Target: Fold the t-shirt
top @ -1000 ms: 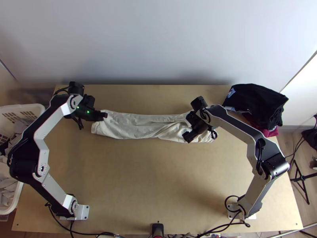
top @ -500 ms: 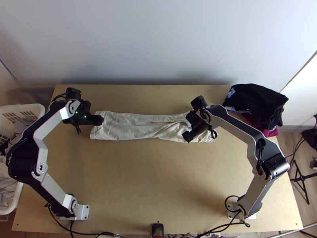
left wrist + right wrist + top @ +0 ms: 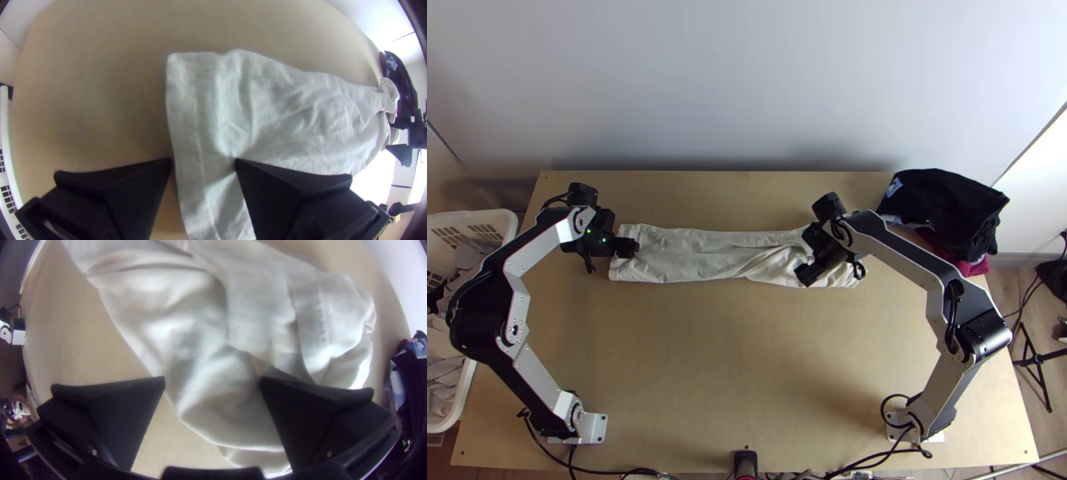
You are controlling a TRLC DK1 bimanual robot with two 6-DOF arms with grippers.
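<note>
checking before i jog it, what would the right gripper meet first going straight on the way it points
The right gripper would probably meet the rumpled end of the t-shirt, though its height above is unclear.

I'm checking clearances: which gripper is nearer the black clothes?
Right. The right gripper is over the end of the t-shirt nearest the black clothes; the left gripper is at its opposite end.

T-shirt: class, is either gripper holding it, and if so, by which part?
Nothing is held: the left gripper is open at one end of the t-shirt, and the right gripper is open at the rumpled other end.
</note>
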